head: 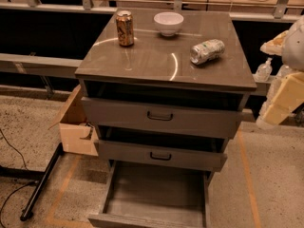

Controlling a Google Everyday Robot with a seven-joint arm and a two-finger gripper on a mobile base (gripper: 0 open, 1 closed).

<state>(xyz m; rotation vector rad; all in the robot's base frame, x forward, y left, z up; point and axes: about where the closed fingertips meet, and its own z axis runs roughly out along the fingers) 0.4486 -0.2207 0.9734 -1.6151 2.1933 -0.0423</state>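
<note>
My arm and gripper (pixel 281 99) hang at the right edge of the camera view, cream and white, just right of a grey drawer cabinet (pixel 166 63) and higher than its top. Nothing is visibly held. On the cabinet top an orange-brown can (pixel 125 28) stands upright at the back left. A white bowl (pixel 168 23) sits at the back middle. A silver-green can (pixel 207 51) lies on its side at the right, the thing nearest the gripper. The top drawer (pixel 160 116) and middle drawer (pixel 160 156) are pulled out a little. The bottom drawer (pixel 156 194) is pulled far out and looks empty.
An open cardboard box (pixel 76 127) sits on the floor left of the cabinet. A black pole (pixel 42 184) and cables lie on the speckled floor at the left. Tables with clutter run along the back, and a clear bottle (pixel 262 70) stands behind the arm.
</note>
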